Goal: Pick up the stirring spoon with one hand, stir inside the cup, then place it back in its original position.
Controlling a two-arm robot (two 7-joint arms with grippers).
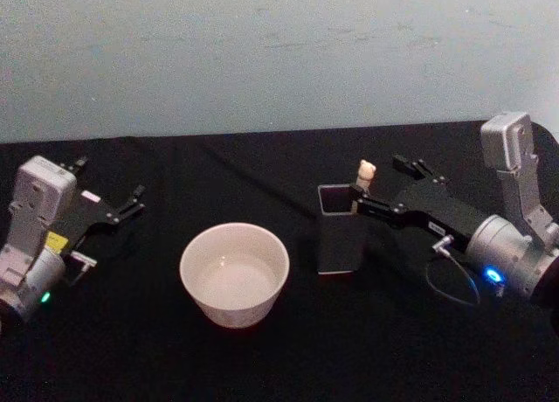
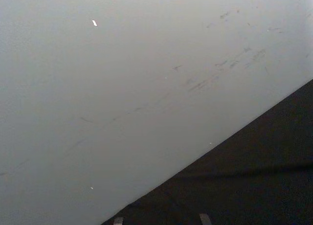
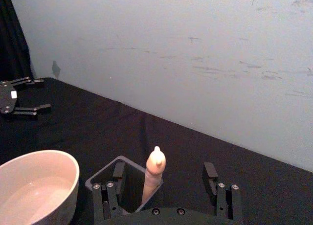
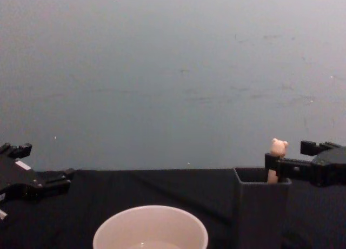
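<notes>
The stirring spoon (image 1: 366, 170) stands upright in the dark grey square holder (image 1: 339, 232), its original position, with the beige bear-head handle (image 3: 155, 167) sticking out; its bowl is hidden inside. My right gripper (image 3: 164, 173) is open at the holder's top, one finger (image 3: 119, 171) on each side of the handle without touching it. From the chest the bear head (image 4: 278, 147) shows above the holder (image 4: 259, 205), beside the right gripper (image 4: 286, 154). The cream cup (image 1: 234, 271) sits left of the holder and holds a little clear liquid. My left gripper (image 1: 106, 183) rests open at the far left.
A black cloth covers the table (image 1: 288, 367), which ends at a pale wall (image 1: 279, 52) behind. There is bare cloth between the cup (image 3: 36, 186) and the holder (image 3: 105, 175). The left gripper (image 3: 17, 98) lies well away from both.
</notes>
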